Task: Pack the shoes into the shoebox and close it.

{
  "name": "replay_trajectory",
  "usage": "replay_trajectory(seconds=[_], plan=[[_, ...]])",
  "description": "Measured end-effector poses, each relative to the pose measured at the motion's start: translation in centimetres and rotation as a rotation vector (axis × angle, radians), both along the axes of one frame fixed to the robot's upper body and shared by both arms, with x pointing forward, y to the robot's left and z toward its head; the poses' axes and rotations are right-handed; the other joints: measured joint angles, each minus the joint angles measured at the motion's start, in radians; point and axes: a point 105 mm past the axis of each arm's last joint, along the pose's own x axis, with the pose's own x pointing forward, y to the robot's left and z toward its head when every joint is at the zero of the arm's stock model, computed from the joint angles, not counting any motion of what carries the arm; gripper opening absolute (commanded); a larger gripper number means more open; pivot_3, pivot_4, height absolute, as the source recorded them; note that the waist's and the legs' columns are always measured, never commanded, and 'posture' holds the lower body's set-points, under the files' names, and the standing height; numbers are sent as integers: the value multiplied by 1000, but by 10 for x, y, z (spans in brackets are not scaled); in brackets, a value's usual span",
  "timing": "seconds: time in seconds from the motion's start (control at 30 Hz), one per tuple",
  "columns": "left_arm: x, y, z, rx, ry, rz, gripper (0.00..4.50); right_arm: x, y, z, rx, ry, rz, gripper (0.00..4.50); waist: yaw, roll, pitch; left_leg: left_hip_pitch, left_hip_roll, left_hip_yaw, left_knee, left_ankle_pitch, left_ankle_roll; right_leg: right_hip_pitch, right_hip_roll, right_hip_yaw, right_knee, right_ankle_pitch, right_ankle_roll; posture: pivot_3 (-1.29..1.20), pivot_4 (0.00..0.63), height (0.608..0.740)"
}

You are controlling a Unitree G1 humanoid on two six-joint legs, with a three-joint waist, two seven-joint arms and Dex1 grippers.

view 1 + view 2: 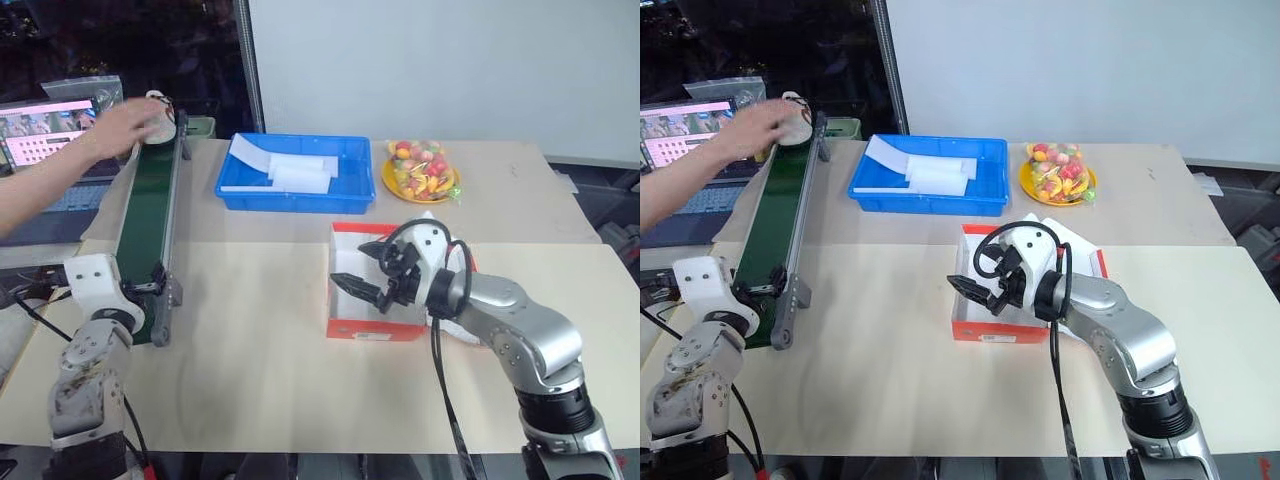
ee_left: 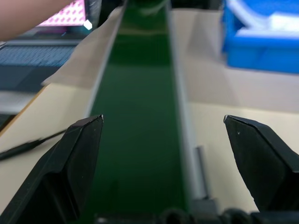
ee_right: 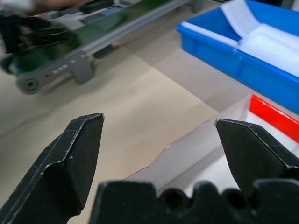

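A pale beige table stands before a white wall and a dark window. On it there is one shoebox, one blue tray holding white sheets, one yellow plate of coloured sweets, and one green conveyor belt with grey side rails. One laptop sits to the left of the belt's far half. One shoe can be seen, small and whitish, at the far end of the belt, under a person's hand; its markings are too small to tell.

The shoebox is red-orange outside and white inside, open at the top, with its flap lying back on the side away from the belt.

The right gripper hangs over the open box, its two black fingers spread wide and holding nothing. It points toward the belt, with the blue tray off beyond it. The left gripper sits at the near end of the belt, looking straight along it, fingers wide and empty, the belt running between them; the shoe lies far ahead of it.

Bare table lies between the box and the belt, and between the box and the table's near edge.
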Motion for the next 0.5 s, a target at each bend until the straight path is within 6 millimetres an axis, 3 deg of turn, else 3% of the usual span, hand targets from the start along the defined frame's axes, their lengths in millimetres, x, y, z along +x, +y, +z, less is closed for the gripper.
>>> replay_trajectory(seconds=[0.5], plan=[[7,-4,5,54,38,-26,4442,-1,2,-12,41,34,-81,4500,-3,0,0,-1,0,0,0,0,0,-2,0,0,1,0,0,0,150,724]])
